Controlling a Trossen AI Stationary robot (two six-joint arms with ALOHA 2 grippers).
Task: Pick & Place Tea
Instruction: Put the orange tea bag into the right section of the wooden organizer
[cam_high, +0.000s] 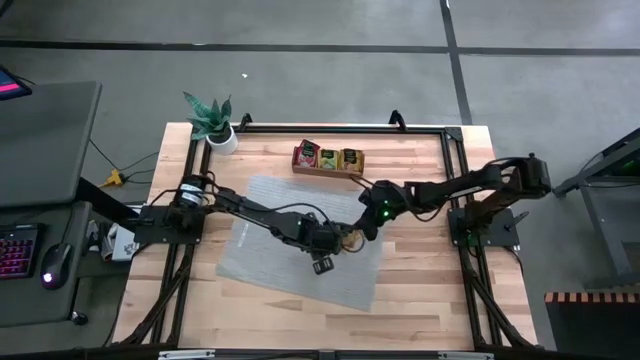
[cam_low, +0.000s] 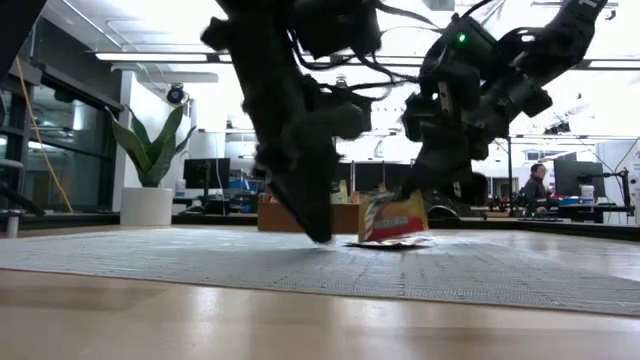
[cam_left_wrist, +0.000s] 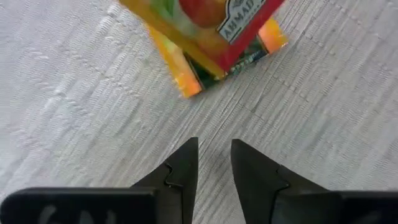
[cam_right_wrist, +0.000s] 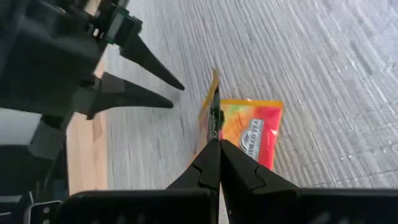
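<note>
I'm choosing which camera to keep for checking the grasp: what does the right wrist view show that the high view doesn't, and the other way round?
Only the right wrist view: the right gripper shut on the edge of an orange-red tea sachet, another sachet flat beneath. Only the high view: the wooden tray holding sachets, the potted plant, the table. Both: the grey mat and the left gripper, slightly open and empty.

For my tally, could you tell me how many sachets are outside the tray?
2: a held sachet on edge in the right gripper, and a flat sachet on the mat below it. Others may be hidden.
</note>
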